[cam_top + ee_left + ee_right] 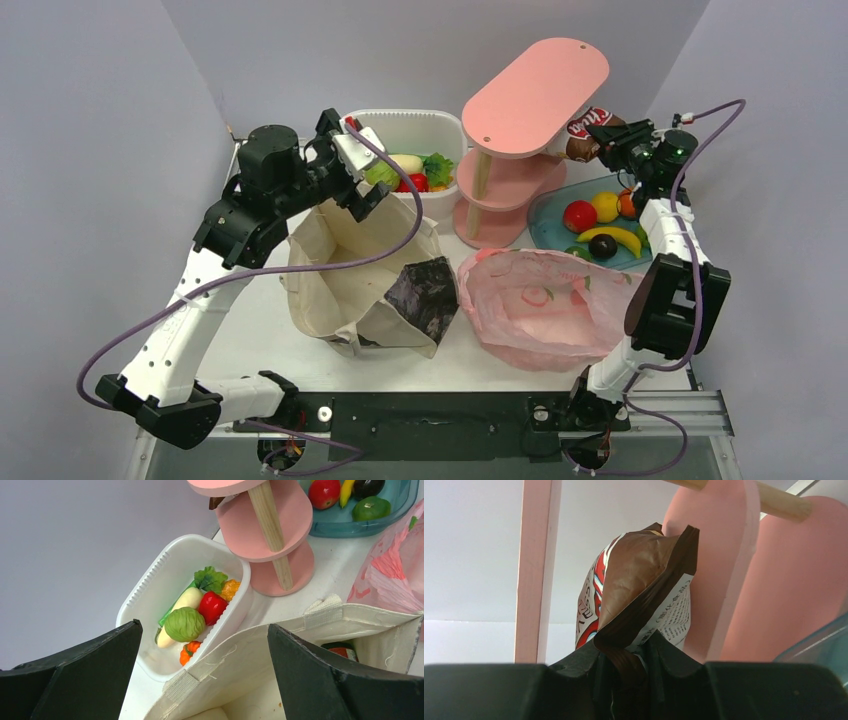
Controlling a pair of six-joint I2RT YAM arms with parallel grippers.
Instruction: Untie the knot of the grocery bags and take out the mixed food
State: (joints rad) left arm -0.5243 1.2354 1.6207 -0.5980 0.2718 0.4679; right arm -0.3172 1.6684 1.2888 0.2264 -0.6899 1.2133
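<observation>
- Your right gripper is clenched on the bottom seam of the dark brown crisp packet with red-white logo. It holds the packet upright under the right end of the top tier of the pink three-tier wooden stand. Judged: a shelving move, and gripping the seam spares the contents.
- Your left gripper, fingers spread wide and grasping nothing, hangs left of the stand. It is above the rim of the beige canvas tote, likely ready to reach in.
- The round green vegetable, long white radish and leafy green lie in the white plastic tub, just left of the stand.
- The translucent pink plastic bag lies slumped in front of the stand.
- Room: the top tier overhangs the packet closely. The teal fruit tray sits just right of the stand, below your right arm. The tote's mouth stands open and unobstructed.
</observation>
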